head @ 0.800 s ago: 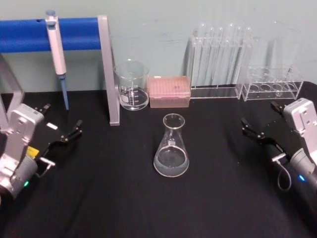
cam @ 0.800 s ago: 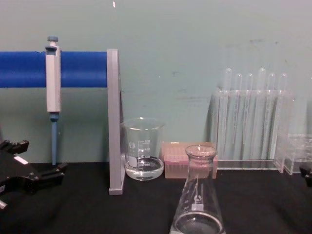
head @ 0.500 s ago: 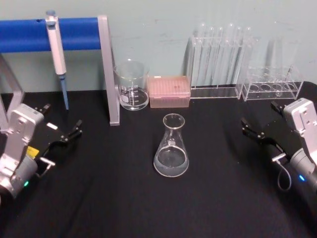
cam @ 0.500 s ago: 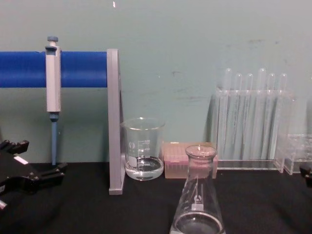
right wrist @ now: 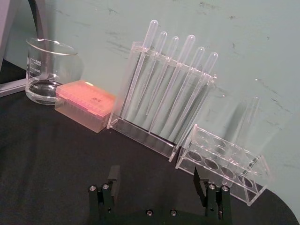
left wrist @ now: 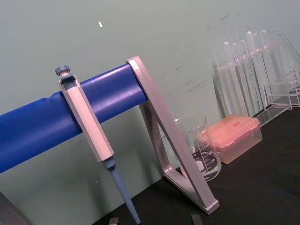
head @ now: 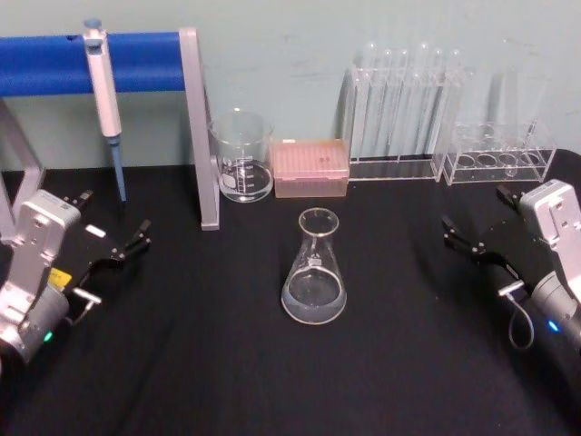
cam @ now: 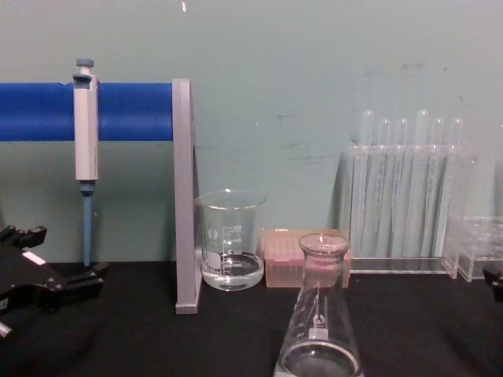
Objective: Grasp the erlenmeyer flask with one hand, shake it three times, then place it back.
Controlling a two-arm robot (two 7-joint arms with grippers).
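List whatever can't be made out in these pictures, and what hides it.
Flask: base cut off by the chest view's bottom edge; label print too small.
Beaker: graduation figures too small in the head view.
Left tool: cut off by the left wrist view's bottom edge, bar its fingertips.
Right tool: body cut off by the right wrist view's bottom edge.

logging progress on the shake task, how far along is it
Done: nothing that shows. The erlenmeyer flask stands upright on the black table, between the two arms, with nothing touching it. In hand: nothing; the left gripper and right gripper sit open at the table's sides, well apart from the flask. Left, it seems: the grasp, three shakes, and setting it back.
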